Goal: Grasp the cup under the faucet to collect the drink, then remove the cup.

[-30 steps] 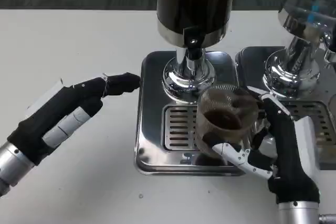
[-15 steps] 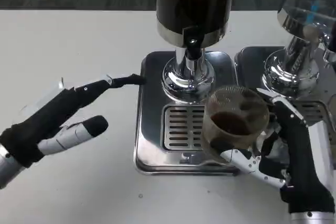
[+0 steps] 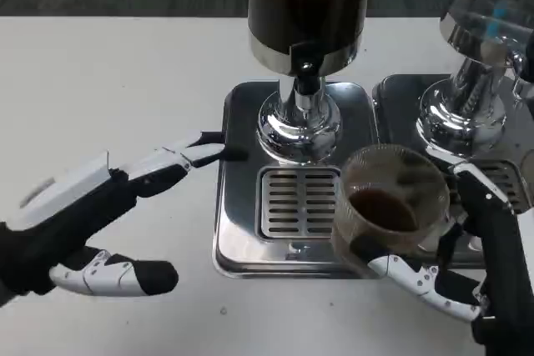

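So my right hand (image 3: 467, 264) grips the clear plastic cup of dark drink (image 3: 390, 206) off the steel drip tray's (image 3: 242, 239) right edge; left hand (image 3: 92, 214) spread, holding nothing. Next I'd set it down level.

Cup (image 3: 392, 206) in right hand (image 3: 471, 268), over drip tray's (image 3: 242, 239) right edge; dispenser (image 3: 307, 39) behind; left hand (image 3: 88, 218) left, over table (image 3: 108, 81).

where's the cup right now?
Head view, right of centre: the cup is held by the right hand over the drip tray's right edge, right of the faucet.
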Available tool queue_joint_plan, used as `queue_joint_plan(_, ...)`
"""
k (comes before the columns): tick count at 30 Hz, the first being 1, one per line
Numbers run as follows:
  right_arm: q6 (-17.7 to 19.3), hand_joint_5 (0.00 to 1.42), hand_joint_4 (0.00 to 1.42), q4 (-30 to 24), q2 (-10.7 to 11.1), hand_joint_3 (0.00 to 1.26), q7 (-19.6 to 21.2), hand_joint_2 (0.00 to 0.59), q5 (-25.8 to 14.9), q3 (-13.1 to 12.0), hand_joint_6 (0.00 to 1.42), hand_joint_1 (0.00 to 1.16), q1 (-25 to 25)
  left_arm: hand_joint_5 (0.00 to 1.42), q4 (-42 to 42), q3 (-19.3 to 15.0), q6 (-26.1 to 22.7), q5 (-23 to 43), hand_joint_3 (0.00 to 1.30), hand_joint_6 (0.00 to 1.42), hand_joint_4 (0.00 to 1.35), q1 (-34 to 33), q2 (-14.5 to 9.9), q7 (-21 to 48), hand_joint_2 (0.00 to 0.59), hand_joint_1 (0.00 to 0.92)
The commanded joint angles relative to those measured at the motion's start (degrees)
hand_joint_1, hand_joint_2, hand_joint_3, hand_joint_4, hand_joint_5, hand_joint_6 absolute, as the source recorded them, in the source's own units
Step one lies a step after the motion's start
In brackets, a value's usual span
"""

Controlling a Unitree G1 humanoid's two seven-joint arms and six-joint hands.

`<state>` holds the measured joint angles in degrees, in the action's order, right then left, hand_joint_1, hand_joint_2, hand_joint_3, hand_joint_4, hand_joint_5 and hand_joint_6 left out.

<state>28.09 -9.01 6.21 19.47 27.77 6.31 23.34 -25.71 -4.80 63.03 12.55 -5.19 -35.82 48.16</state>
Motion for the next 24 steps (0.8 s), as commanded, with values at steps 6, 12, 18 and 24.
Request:
queue_joint_plan(6,2.1,0.9,0.74,-6.2,-0.1,0.68,-1.3,0.166,-1.3,-0.9,1.19,0.83,3.8,0.01,5.5,2.7,3.3,3.0,0.12,0.04,0.02,3.9,-5.1,0.4,0.086,0.0)
queue_joint_plan(12,2.4,0.9,0.74,-8.5,0.0,0.68,-2.4,0.166,-1.7,-1.2,1.19,0.83,6.1,0.01,8.1,4.4,5.6,4.9,0.12,0.04,0.01,6.6,-8.4,0.8,0.085,0.0)
queue_joint_plan(18,2.5,0.91,0.74,-9.8,0.2,0.69,-3.4,0.166,-2.2,-1.6,1.19,0.83,7.5,0.0,10.2,5.2,6.7,6.4,0.12,0.04,0.01,8.8,-10.6,0.5,0.085,0.0)
queue_joint_plan(24,2.7,0.92,0.75,-10.1,0.2,0.69,-3.7,0.166,-2.4,-2.1,1.19,0.83,8.1,0.0,11.6,5.9,7.1,7.9,0.12,0.04,0.01,10.1,-12.0,0.7,0.085,0.0)
